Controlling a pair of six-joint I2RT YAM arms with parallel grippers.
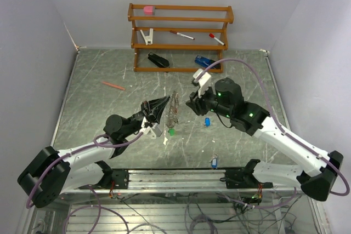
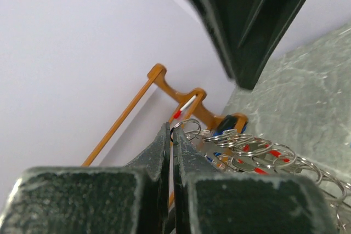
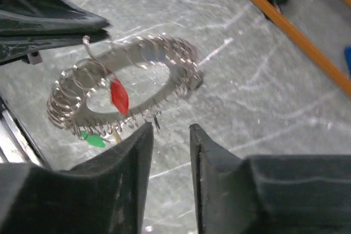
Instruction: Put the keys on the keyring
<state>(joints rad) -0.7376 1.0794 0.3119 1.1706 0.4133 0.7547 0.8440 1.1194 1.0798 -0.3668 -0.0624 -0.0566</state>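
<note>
Right tool (image 3: 169, 130): jaws slightly parted, empty.
Left tool (image 2: 171, 131): clamped on large thin metal keyring (image 3: 170, 53); keep steady.
Small blue-tagged silvery keys (image 1: 208, 121): loose on worktop (image 1: 98, 108); grasp by tag.

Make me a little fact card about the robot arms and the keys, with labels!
left gripper: shut, pinching the keyring and holding it above the table
right gripper: open, empty, hovering close to the keyring
loose keys: two with blue tags lying on the table, one under the right arm, one nearer the front edge
on the keyring: many small silvery rings and a red tag
job so far: the loose keys are not on the keyring yet
</note>
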